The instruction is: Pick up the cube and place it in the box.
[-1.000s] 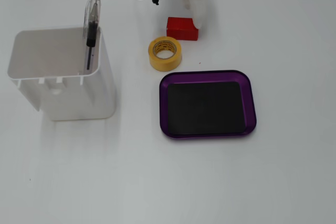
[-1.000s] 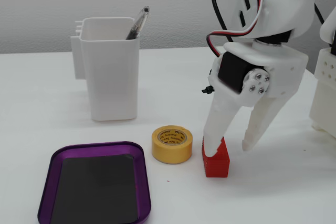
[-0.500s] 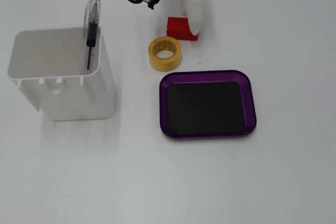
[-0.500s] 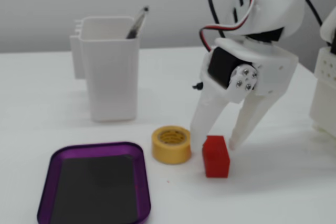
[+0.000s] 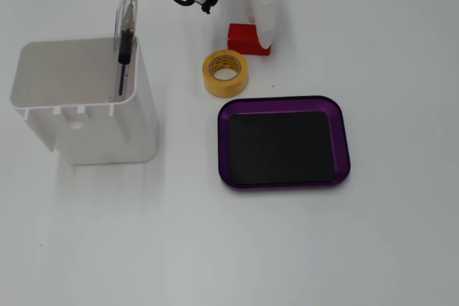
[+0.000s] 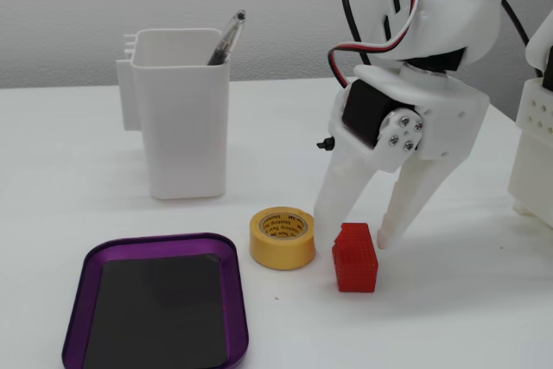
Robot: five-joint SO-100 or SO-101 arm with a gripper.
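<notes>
The red cube [image 6: 355, 261] lies on the white table, next to the yellow tape roll; in the top-down fixed view the cube [image 5: 242, 38] is partly covered by the arm. My gripper [image 6: 356, 231] is open and low over the table. Its fingertips [image 6: 386, 236] stand on either side of the cube's far end, and I cannot tell whether they touch it. From above, the gripper [image 5: 262, 35] overlaps the cube's right part. The purple box [image 5: 340, 116] with a black floor lies empty in front of the tape roll, and also shows in the side fixed view [image 6: 79, 291].
A yellow tape roll [image 5: 226, 73] [image 6: 282, 237] lies between cube and box, close to the left finger. A tall white bin [image 5: 86, 102] [image 6: 183, 118] with a pen [image 5: 125, 30] in it stands at the left. The arm's base [image 6: 537, 140] is at the right.
</notes>
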